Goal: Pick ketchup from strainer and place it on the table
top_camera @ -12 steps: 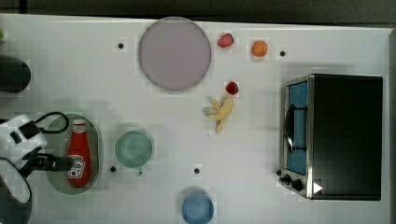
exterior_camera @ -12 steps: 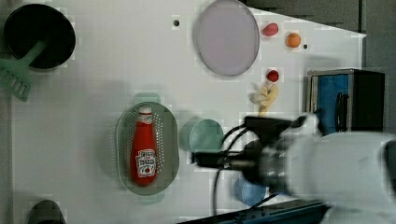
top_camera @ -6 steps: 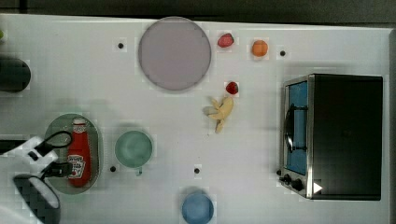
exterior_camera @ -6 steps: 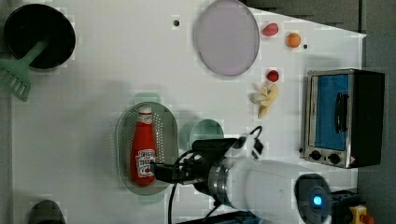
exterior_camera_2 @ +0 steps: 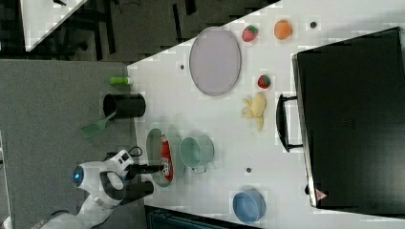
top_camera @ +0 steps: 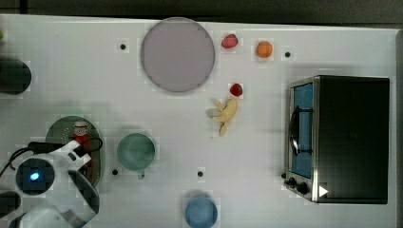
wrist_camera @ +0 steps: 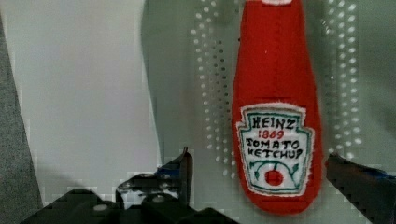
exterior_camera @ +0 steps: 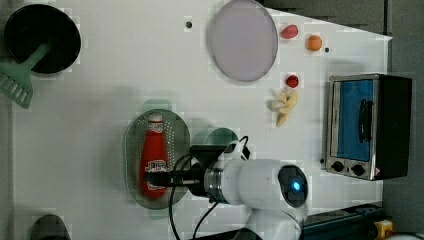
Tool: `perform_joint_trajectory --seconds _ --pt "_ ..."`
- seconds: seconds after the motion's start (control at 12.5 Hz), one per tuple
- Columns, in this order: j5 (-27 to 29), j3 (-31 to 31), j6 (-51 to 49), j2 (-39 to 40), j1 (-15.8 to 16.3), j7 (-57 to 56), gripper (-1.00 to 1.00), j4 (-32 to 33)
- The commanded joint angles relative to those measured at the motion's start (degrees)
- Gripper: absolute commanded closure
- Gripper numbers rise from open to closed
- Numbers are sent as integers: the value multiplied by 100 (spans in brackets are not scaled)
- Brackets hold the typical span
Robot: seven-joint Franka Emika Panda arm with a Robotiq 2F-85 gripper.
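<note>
top view: one ketchup bottle lies in the one strainer, partly under the arm. left view: the gripper hangs over its label end; one green cup sits beside. wrist view: fingers spread wide either side of the bottle, holding nothing.

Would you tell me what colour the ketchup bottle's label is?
White with dark lettering and a green border, on the red ketchup bottle; clearest in the wrist view.

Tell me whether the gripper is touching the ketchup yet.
Apart. In the wrist view the open gripper straddles the ketchup, with bare strainer visible between each finger and the bottle.
</note>
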State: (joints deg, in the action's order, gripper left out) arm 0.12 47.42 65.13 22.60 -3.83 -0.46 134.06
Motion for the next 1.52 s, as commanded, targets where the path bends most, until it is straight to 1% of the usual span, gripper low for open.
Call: perform_joint_trajectory --seconds 0.08,0.32,0.56,0.64,0.8,0.88,1.04,1.2,1.36,1.52 --pt "-171 -163 331 360 -19 214 -100 -110" --pt "-179 -355 604 739 140 220 -100 -136" --pt "-179 -738 620 843 442 220 -100 -201" --pt "-179 -858 623 845 561 220 -92 -218" --pt "-179 -1006 668 844 772 220 -43 -266" --pt "-178 -1001 698 843 814 220 -20 -286" --pt "-178 -961 660 777 817 220 -18 -298" --pt "-171 -883 423 487 798 220 -18 -304" --pt "-96 -794 -145 -30 749 273 -18 -364" --pt "129 -801 -830 -642 704 306 -18 -556"
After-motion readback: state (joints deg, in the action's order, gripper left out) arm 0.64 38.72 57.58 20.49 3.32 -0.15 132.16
